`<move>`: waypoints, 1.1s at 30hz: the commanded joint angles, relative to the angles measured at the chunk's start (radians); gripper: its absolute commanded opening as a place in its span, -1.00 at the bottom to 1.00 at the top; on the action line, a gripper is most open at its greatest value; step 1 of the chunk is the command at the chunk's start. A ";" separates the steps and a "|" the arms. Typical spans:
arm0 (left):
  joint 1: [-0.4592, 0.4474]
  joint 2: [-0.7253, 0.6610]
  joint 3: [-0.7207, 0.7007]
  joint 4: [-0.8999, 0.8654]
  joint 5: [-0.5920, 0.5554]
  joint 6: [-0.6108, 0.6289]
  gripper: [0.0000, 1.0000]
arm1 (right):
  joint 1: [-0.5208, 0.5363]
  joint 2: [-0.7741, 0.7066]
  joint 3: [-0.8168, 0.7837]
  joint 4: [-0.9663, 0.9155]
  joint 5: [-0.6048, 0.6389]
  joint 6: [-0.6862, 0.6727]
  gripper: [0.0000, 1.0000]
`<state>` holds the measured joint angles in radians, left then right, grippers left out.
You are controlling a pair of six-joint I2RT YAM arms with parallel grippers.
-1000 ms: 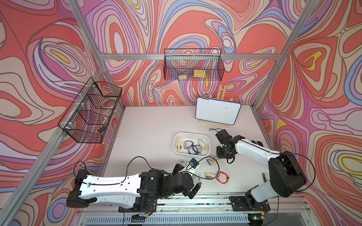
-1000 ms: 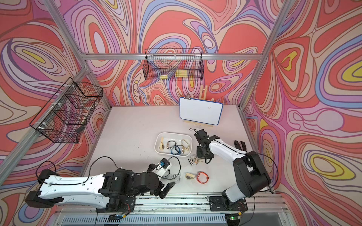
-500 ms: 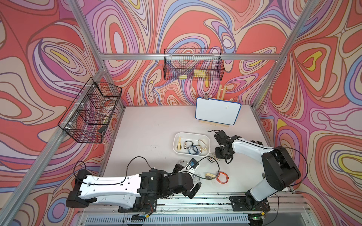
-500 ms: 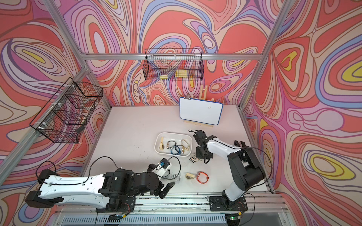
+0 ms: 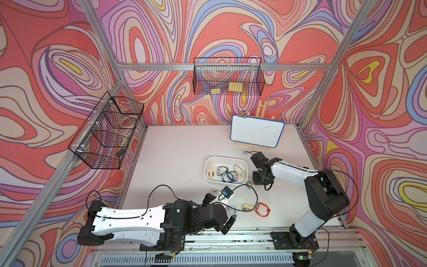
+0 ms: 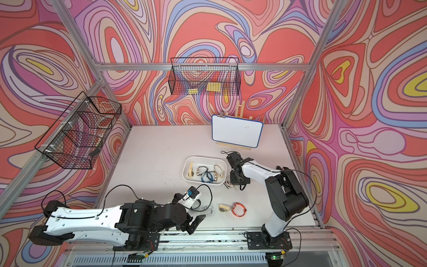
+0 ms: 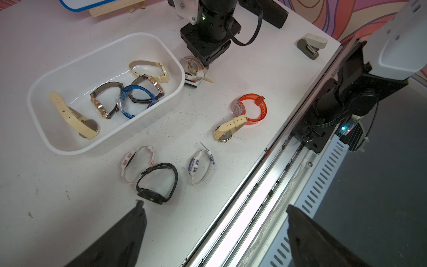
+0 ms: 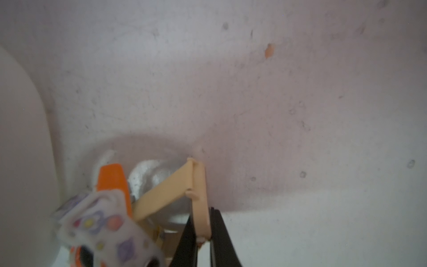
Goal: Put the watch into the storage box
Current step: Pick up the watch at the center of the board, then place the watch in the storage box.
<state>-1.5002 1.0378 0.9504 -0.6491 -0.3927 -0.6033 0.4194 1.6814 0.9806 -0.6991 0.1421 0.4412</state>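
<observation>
Shows the right gripper (image 8: 203,240) pressed together at the lower middle of the right wrist frame, black fingertips (image 8: 221,240) pinching the looped band of a beige-strapped watch (image 8: 166,187) with a round silver case. Places that watch outside the shallow white rectangular plastic storage box (image 5: 206,171), just beside the box's right-hand short wall, right of centre in both top views. Cannot tell whether it rests on the pale table (image 5: 175,148) or hangs just above. Close against it, at the lower left of the right wrist frame, a translucent white dotted watch (image 8: 108,228) and an orange piece (image 8: 113,180). Inside the box, five watches lying loose, among them a blue translucent watch (image 7: 134,104) near the middle and a cream strap watch (image 7: 74,118) at the far left end. Finds the left gripper (image 7: 215,205) spread wide and holding nothing, its two black fingers (image 7: 120,238) framing the bottom edge of the left wrist view. Between those fingers and the box, on bare table: a black watch (image 7: 157,182) touching a white-and-pink watch (image 7: 136,161), and a white-and-purple watch (image 7: 199,166) just beside them. Further right, an orange translucent watch (image 7: 253,108) touching a cream watch (image 7: 227,129). At the upper right of the table, a blue-edged whiteboard (image 5: 256,134) propped on a wooden easel.
</observation>
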 commanded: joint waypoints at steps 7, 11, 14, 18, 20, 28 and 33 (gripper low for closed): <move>-0.005 -0.013 -0.002 -0.030 -0.022 -0.014 0.99 | -0.011 0.031 0.023 0.004 -0.007 -0.008 -1.00; -0.005 -0.012 0.003 -0.035 -0.030 -0.013 0.99 | -0.011 -0.041 0.038 -0.059 0.011 -0.014 -1.00; -0.005 -0.010 0.004 -0.035 -0.038 -0.014 0.99 | -0.011 -0.106 0.066 -0.131 0.040 -0.021 -1.00; -0.005 -0.006 -0.001 -0.032 -0.042 -0.020 0.99 | -0.012 -0.161 0.094 -0.222 0.092 -0.034 -1.00; -0.005 -0.004 -0.001 -0.031 -0.042 -0.022 0.99 | -0.011 -0.175 0.095 -0.246 0.106 -0.039 -1.00; -0.005 -0.002 0.000 -0.030 -0.043 -0.023 1.00 | -0.010 -0.227 0.113 -0.322 0.171 -0.041 -1.00; -0.005 -0.020 -0.007 -0.035 -0.061 -0.043 0.99 | -0.003 -0.292 0.142 -0.269 -0.042 -0.050 -1.00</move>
<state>-1.5002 1.0370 0.9504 -0.6594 -0.4255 -0.6266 0.4129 1.4300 1.0840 -0.9920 0.2108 0.4011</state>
